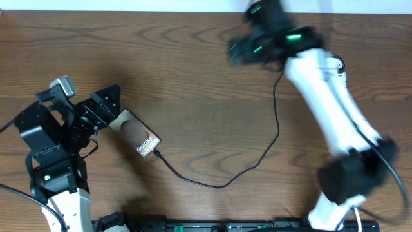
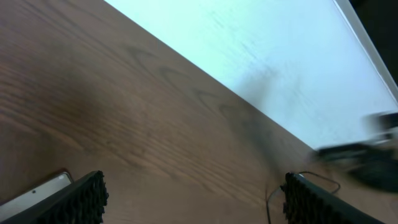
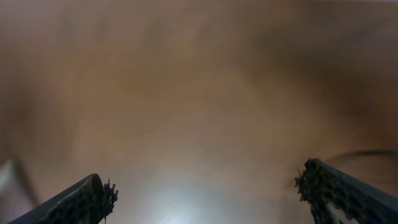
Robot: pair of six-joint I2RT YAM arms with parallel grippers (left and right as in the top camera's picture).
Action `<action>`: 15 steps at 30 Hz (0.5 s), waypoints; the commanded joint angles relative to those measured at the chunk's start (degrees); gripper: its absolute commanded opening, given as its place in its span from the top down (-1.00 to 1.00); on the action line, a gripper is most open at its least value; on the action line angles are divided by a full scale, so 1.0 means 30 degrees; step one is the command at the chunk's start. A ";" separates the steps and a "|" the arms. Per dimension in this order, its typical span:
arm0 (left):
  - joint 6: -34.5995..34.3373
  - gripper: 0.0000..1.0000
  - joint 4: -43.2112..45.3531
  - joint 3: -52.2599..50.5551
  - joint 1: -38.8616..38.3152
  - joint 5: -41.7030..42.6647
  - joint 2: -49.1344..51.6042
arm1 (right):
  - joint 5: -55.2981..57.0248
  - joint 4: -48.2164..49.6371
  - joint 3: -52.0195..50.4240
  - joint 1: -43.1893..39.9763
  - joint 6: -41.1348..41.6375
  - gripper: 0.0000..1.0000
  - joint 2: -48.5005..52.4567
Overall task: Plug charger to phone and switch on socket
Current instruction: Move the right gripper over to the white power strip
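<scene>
The phone [image 1: 136, 136] lies flat on the wooden table, left of centre, brown face and white lettering up. The charger [image 1: 222, 185], a thin black cable, meets the phone's lower-right end, loops across the table and runs up towards the right arm. My left gripper [image 1: 108, 108] stands open just off the phone's upper-left end, holding nothing. In the left wrist view its fingers [image 2: 81, 200] are far apart, with a corner of the phone [image 2: 38, 192] at the lower left. My right gripper [image 1: 235, 51] is blurred at the far edge and open [image 3: 208, 194] over bare wood. The socket is partly in view beside the right arm.
A white wall [image 2: 261, 56] borders the far side of the table. The right arm's white links [image 1: 325, 96] slant across the right side. A dark bar [image 1: 238, 227] runs along the front edge.
</scene>
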 commanded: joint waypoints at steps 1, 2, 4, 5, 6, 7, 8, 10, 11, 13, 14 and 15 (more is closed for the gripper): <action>0.0364 -0.75 -0.0262 0.0138 -0.0204 -0.0328 0.0204 | 0.5464 0.0306 0.0619 -0.2164 -0.0182 -0.98 -0.2637; 0.0364 -0.75 -0.0372 0.0138 -0.0204 -0.0328 0.0284 | 0.6237 0.0423 0.0619 -0.2951 -0.0189 -0.99 -0.3045; 0.0364 -0.75 -0.0437 0.0138 -0.0204 -0.0328 0.0459 | 0.7104 0.0423 0.0619 -0.4473 -0.0197 -0.99 -0.3519; 0.0364 -0.75 -0.0437 0.0138 -0.0204 -0.0328 0.0532 | 0.7249 0.0357 0.0619 -0.5238 -0.0226 -0.99 -0.3599; 0.0364 -0.75 -0.0437 0.0138 -0.0204 -0.0328 0.0612 | 0.7227 0.0277 0.0619 -0.5996 -0.0437 -0.98 -0.3599; 0.0364 -0.75 -0.0437 0.0138 -0.0204 -0.0328 0.0685 | 0.7133 0.0204 0.0554 -0.6827 -0.0568 -0.99 -0.3570; 0.0364 -0.75 -0.0430 0.0138 -0.0204 -0.0328 0.0758 | 0.7016 0.0219 0.0386 -0.7475 -0.0707 -0.99 -0.3475; 0.0364 -0.75 -0.0437 0.0138 -0.0204 -0.0335 0.0918 | 0.6368 0.0219 0.0036 -0.8888 -0.1158 -0.99 -0.3177; 0.0364 -0.75 -0.0437 0.0131 -0.0204 -0.0328 0.1005 | 0.5661 0.0226 -0.0153 -0.9573 -0.1617 -0.99 -0.2900; 0.0364 -0.75 -0.0437 0.0124 -0.0204 -0.0328 0.1158 | 0.4146 0.0219 -0.0437 -1.0608 -0.2528 -0.99 -0.2324; 0.0364 -0.75 -0.0474 0.0124 -0.0204 -0.0335 0.1246 | 0.3177 0.0211 -0.0605 -1.1147 -0.3133 -0.98 -0.1938; 0.0364 -0.75 -0.0510 0.0124 -0.0204 -0.0335 0.1304 | 0.2259 0.0219 -0.0794 -1.1570 -0.3810 -0.99 -0.1581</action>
